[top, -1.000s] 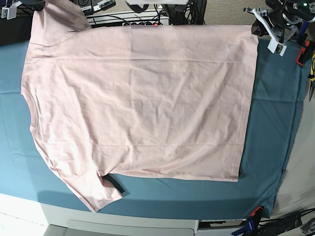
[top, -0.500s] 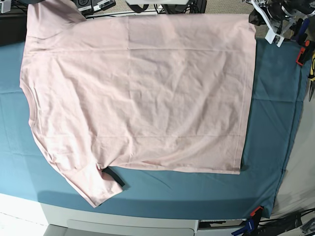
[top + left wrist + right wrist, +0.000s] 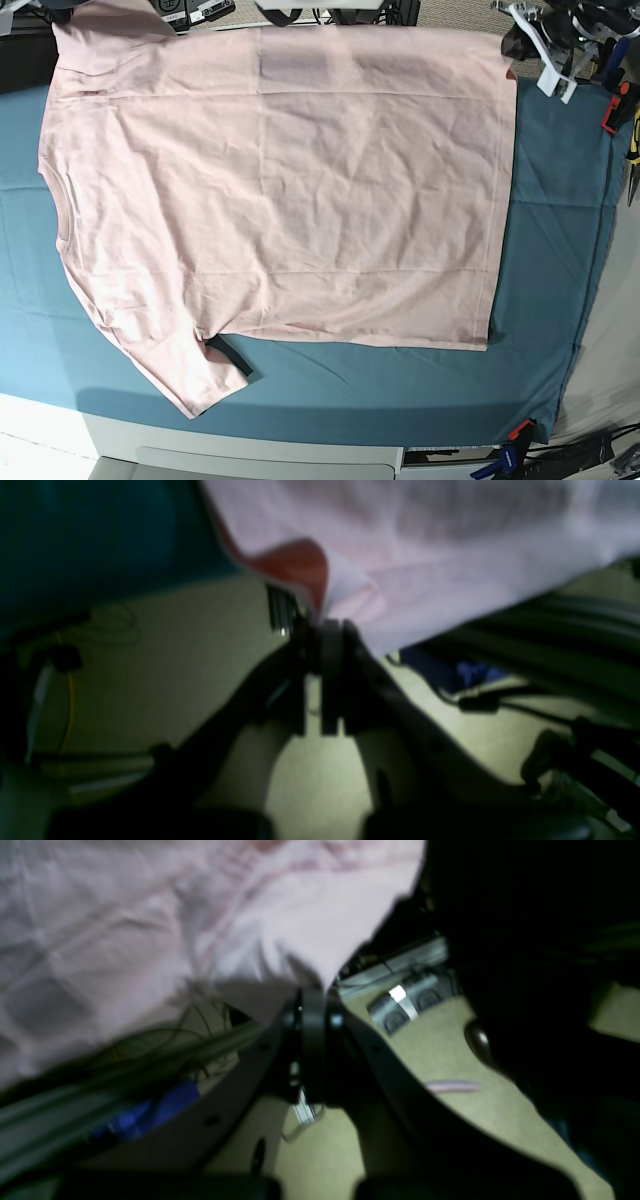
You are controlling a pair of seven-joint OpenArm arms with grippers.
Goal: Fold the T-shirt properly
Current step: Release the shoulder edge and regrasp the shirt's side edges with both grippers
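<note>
The pale pink T-shirt (image 3: 280,190) lies plain side up on the teal table cloth (image 3: 560,250), collar to the left and hem to the right. Its far edge reaches past the table's back edge. My left gripper (image 3: 324,626) is shut on the far hem corner of the T-shirt (image 3: 425,555); in the base view it is at the top right (image 3: 514,42). My right gripper (image 3: 312,992) is shut on the far sleeve edge of the T-shirt (image 3: 150,915), at the base view's top left edge. A black strip (image 3: 232,357) pokes out by the near sleeve.
Orange clamps (image 3: 612,108) and yellow-handled pliers (image 3: 634,140) sit at the cloth's right edge. More clamps (image 3: 512,438) grip the front right corner. Cables and power strips (image 3: 200,12) lie behind the table, with floor below in both wrist views.
Both grippers have pulled the shirt's far edge farther back, toward the top of the base view. The whole shirt slid that way and lies flatter.
</note>
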